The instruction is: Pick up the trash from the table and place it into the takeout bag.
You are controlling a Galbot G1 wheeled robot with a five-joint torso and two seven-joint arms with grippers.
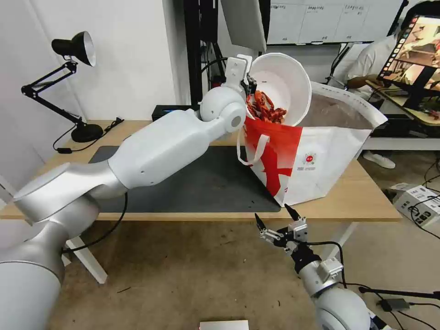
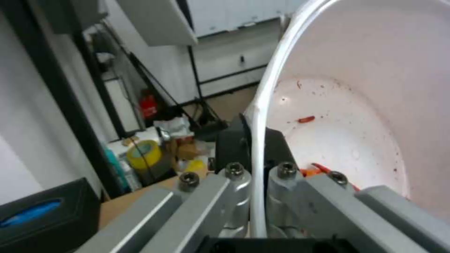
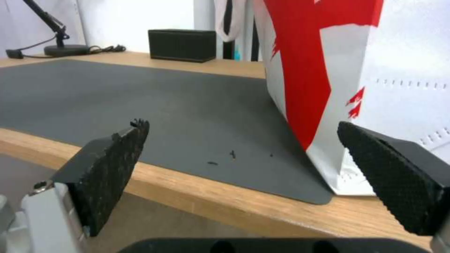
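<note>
Across the middle of the head view runs the light-wood tabletop (image 1: 366,201), with a large dark grey mat (image 1: 201,183) covering most of its centre. At centre right of the frame the red-and-white takeout bag (image 1: 321,160) stands upright on the tabletop, its lower left corner resting on the mat's right end and its mouth open to show the lining inside. A white loop handle (image 1: 254,149) hangs down its red front face.

The left arm reaches from the lower left of the frame up to the top centre, where the left gripper (image 1: 250,87) holds a white round bowl (image 1: 286,85) above the bag's left edge. The bowl is tipped steeply, its opening facing the camera, and red crayfish shells (image 1: 266,107) are heaped at its lowest part, just over the bag's rim. In the left wrist view the fingers (image 2: 234,147) are closed on the bowl's thin rim (image 2: 258,147), one on each side of it, and the stained inside of the bowl lies at the right.

At lower centre of the head view the right gripper (image 1: 275,220) hangs just in front of the tabletop's near edge, below the bag, with its fingers (image 1: 260,222) spread wide and holding nothing.

A black desk lamp (image 1: 73,50) stands at upper left, and a black rectangular box (image 3: 182,45) sits at the tabletop's far edge.
</note>
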